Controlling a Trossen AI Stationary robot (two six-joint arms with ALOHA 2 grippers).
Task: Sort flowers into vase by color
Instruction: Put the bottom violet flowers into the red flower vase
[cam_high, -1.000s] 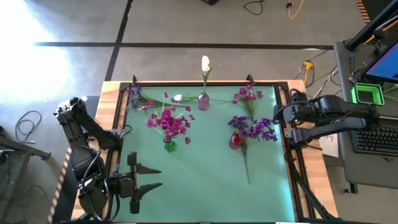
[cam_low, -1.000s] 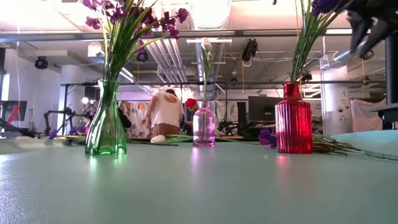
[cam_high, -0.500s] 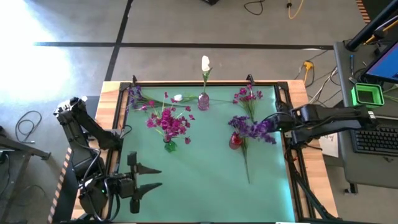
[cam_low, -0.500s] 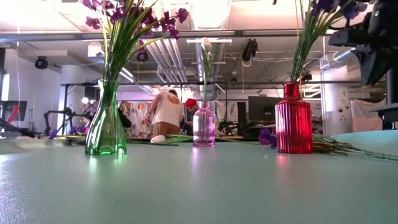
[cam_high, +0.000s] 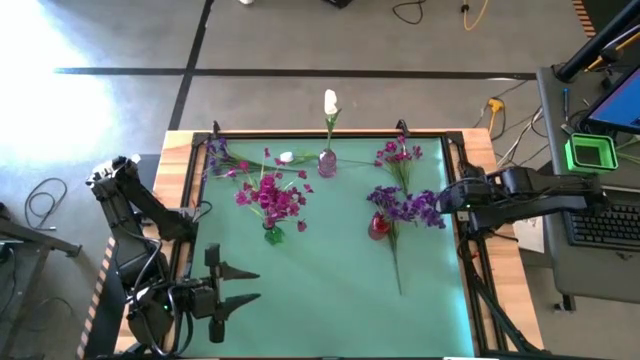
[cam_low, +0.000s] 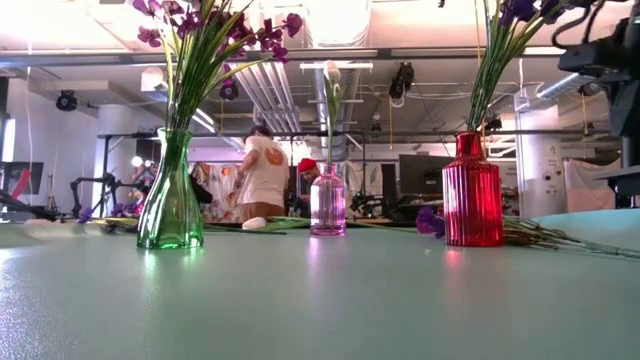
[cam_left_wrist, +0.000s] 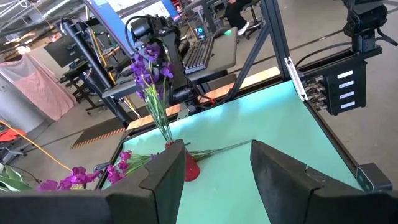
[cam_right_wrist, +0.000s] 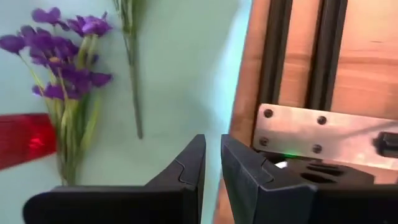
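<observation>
Three vases stand on the green mat. The green vase (cam_high: 272, 235) holds magenta flowers (cam_high: 270, 195), the pink vase (cam_high: 327, 162) one white flower (cam_high: 330, 102), and the red vase (cam_high: 378, 227) purple flowers (cam_high: 408, 207). On the mat lie loose purple flowers (cam_high: 215, 155), a white bud (cam_high: 286, 157), magenta flowers (cam_high: 398, 153) and a long stem (cam_high: 395, 265). My right gripper (cam_right_wrist: 212, 163) hangs over the mat's right edge beside the purple blooms, pointing steeply down, shut and holding nothing. My left gripper (cam_high: 245, 285) waits open at the near left.
A wooden frame with black rails (cam_high: 455, 165) borders the mat; the right gripper hangs above a metal bracket (cam_right_wrist: 311, 134) on it. Bare mat (cam_high: 320, 300) lies along the near side. In the room beyond the table a person (cam_low: 262, 175) stands.
My right arm has sunk at the table's right edge and tipped its gripper more steeply downward, staying close to the purple flowers in the red vase. The flowers and vases have not moved.
</observation>
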